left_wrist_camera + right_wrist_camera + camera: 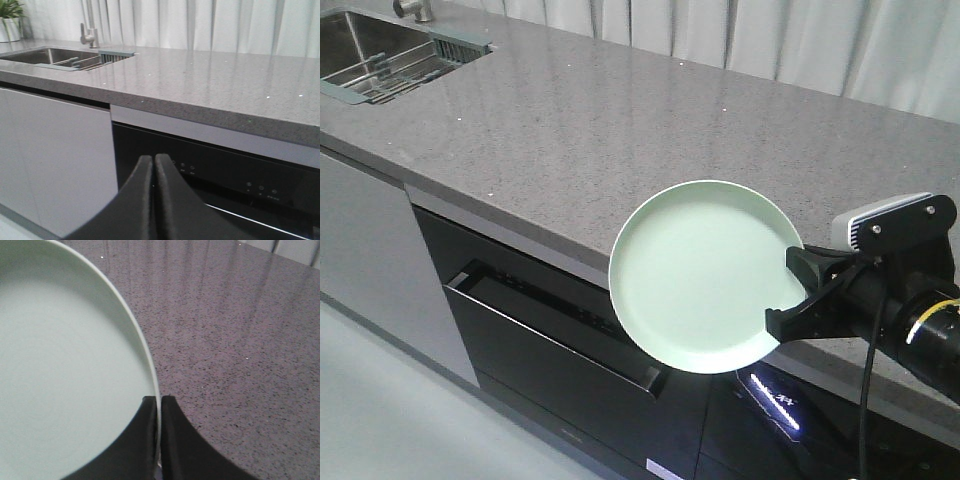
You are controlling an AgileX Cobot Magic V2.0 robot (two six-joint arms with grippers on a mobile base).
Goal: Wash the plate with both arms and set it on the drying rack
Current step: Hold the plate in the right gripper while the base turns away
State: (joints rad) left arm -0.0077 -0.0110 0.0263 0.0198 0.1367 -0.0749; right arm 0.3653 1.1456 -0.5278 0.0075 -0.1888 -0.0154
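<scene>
Your right pincer [785, 290] is clenched on the rim of the plate [695, 275], at the plate's right edge in the front view. The right wrist view shows its two black fingers [145, 440] pinching the pale green rim, one on each side, at the bottom centre of the frame. The plate is held off the tabletop [620, 120], tilted so that its face turns toward the front camera. It hangs over the tabletop's near edge, in front of the black appliance front [570, 350] below.

Your left pincer [154, 162] shows only in its own wrist view, at the bottom centre. Its fingertips are pressed together with nothing between them. It points at the black appliance front under the tabletop edge.

The drying rack [395, 72] lies across the sink [360, 45] in the upper left corner of the front view, well apart from the plate. A tap [89, 30] stands behind the sink, and a potted plant [10, 15] sits in the upper left corner of the left wrist view.
</scene>
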